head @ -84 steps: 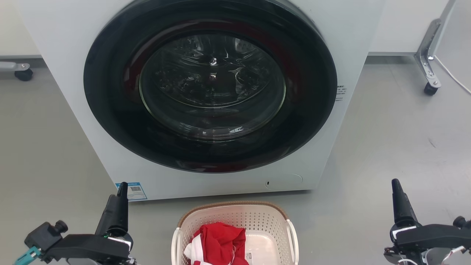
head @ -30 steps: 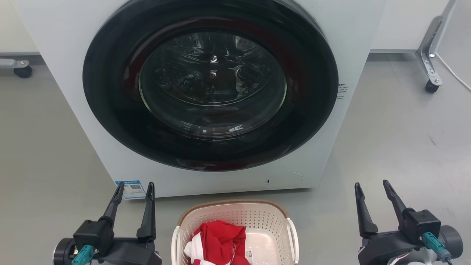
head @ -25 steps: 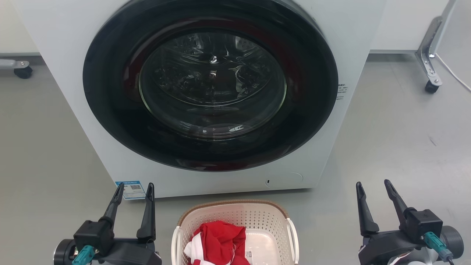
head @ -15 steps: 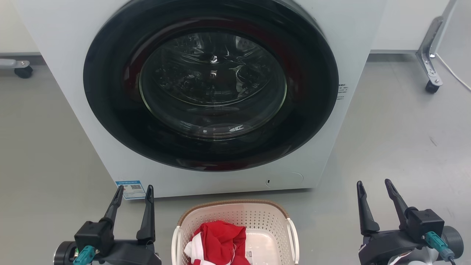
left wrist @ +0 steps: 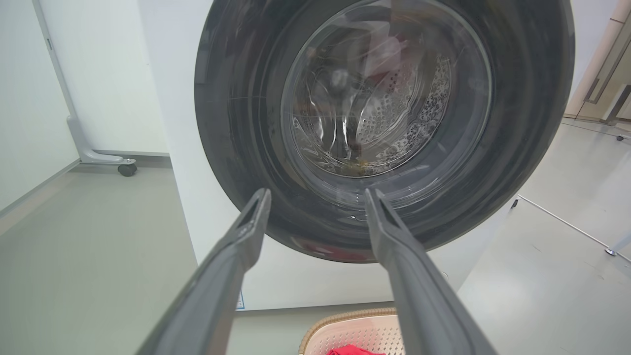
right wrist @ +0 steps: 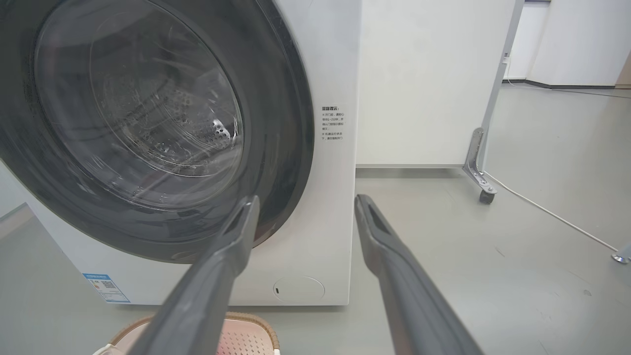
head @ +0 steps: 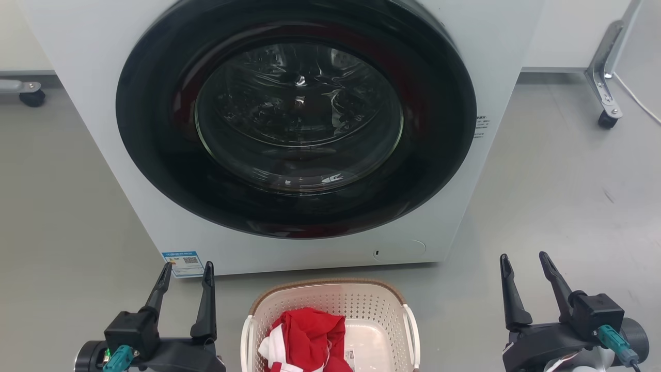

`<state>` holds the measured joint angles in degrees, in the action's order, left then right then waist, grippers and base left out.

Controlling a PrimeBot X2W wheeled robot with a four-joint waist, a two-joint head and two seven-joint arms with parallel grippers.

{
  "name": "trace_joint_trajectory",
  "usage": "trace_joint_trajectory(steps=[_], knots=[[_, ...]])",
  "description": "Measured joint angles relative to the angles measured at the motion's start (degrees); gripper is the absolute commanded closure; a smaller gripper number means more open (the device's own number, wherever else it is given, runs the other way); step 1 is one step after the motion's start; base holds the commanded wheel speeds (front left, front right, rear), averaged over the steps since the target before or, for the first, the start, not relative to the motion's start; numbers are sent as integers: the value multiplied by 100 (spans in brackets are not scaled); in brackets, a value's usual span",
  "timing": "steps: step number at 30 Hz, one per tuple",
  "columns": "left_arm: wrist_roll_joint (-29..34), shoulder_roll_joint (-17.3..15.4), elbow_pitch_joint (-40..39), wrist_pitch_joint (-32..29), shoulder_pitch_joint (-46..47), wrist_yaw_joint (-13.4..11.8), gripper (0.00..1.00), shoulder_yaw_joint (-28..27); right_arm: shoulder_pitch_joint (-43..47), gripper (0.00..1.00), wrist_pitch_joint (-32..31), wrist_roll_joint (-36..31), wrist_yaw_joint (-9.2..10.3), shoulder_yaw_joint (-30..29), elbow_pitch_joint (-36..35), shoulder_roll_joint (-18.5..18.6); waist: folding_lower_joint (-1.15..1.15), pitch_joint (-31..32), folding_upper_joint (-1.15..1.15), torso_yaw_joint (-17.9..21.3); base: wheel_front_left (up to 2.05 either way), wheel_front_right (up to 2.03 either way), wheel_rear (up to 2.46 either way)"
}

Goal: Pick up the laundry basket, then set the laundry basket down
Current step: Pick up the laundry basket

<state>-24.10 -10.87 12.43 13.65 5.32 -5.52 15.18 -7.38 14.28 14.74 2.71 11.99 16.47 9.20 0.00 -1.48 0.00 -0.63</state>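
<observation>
Flanking the cream-white perforated plastic laundry basket [head: 330,305] on the grey floor [head: 542,181] before the white washing machine [head: 77,77], I am holding left gripper [head: 187,265] and right gripper [head: 522,256] spread for its handles [head: 413,330].

At 12 o'clock you face a white washing machine [head: 297,134], its dark round door [head: 155,155] shut, standing on a smooth grey floor [head: 557,196]. At 2 o'clock a white panel [head: 563,36] rests on a wheeled metal bracket [head: 603,88], with a white cable [head: 638,106] beside it. At 10 o'clock sits another caster [head: 32,97].
</observation>
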Motion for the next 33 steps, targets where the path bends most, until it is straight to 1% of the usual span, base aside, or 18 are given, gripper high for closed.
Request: trace_joint_trajectory(steps=[8, 14, 18, 20, 22, 27, 31, 33], knots=[[7, 10, -16, -2, 3, -1, 0, 15, 0, 0, 0, -8, -20, -45, -37, -46, 0, -132, 0, -7, 0, 0, 0], [9, 25, -16, -45, 52, -1, 0, 44, -2, 0, 0, -13, -27, -90, -70, -66, 0, -343, 0, -25, 0, 0, 0], [27, 64, -11, -54, 204, 1, 0, 93, -23, 0, 1, -34, -30, -98, -75, -77, 0, -550, 0, -47, 0, 0, 0], [38, 74, -2, -88, 295, 4, 0, 100, -56, 0, 0, -52, -73, -99, -66, -78, 0, -667, 0, -58, 0, 0, 0], [38, 94, 14, -96, 379, 9, 0, 107, -129, 0, 0, -63, -74, -100, -55, -83, 0, -790, 0, -68, 0, 0, 0], [41, 122, 38, -122, 606, 94, 0, 168, -301, 0, 1, -66, -79, -113, -38, -91, 0, -1066, 0, -87, 0, 0, 0], [42, 148, 122, -156, 870, 108, 0, 187, -453, 0, 1, -83, -80, -113, 41, -120, 1, -1368, 1, -103, 0, 0, 0], [41, 169, 164, -200, 978, 153, 0, 193, -547, 0, 1, -92, -113, -113, 78, -136, 1, -1527, 1, -111, 0, 0, 0]])
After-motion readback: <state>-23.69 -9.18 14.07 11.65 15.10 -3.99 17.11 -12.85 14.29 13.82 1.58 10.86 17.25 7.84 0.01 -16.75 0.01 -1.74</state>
